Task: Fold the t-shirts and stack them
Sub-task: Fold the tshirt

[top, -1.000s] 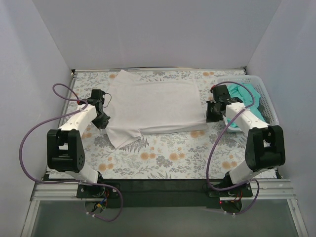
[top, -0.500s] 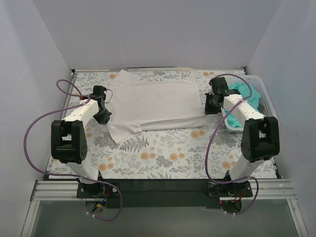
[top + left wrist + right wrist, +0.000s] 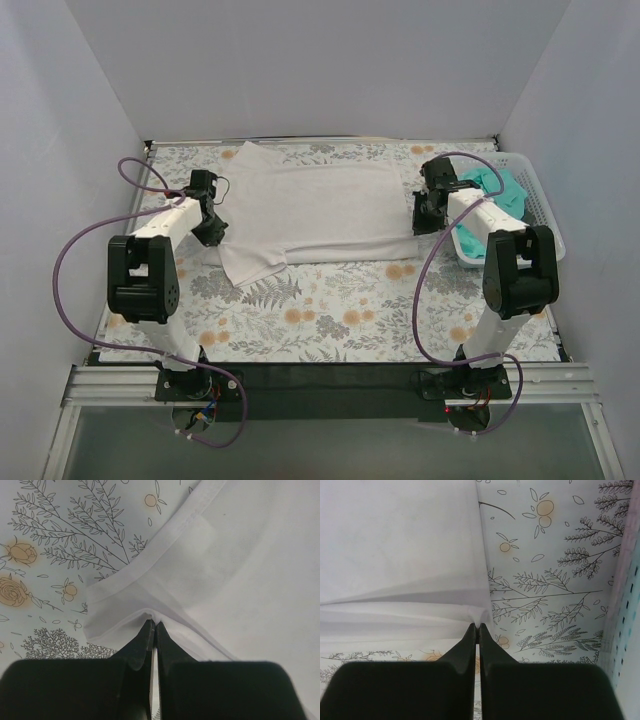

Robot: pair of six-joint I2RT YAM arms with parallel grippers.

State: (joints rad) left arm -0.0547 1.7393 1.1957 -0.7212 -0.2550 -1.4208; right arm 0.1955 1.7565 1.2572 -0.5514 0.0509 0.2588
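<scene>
White cloth short-sleeved t-shirt (image 3: 310, 210) pinched at both sides.
Overhead, I see it spread on the floral table (image 3: 350, 300); the teal-green cloth t-shirt (image 3: 500, 190) lies in the white plastic lattice basket (image 3: 545, 212). Left wrist: left gripper (image 3: 152, 625) clamps its folded edge. Right wrist: right gripper (image 3: 476, 626) likewise.

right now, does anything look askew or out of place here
The white shirt isn't square: a flap sticks out at its near left corner, past the folded edge. The teal shirt lies bunched in the basket, unfolded.
</scene>
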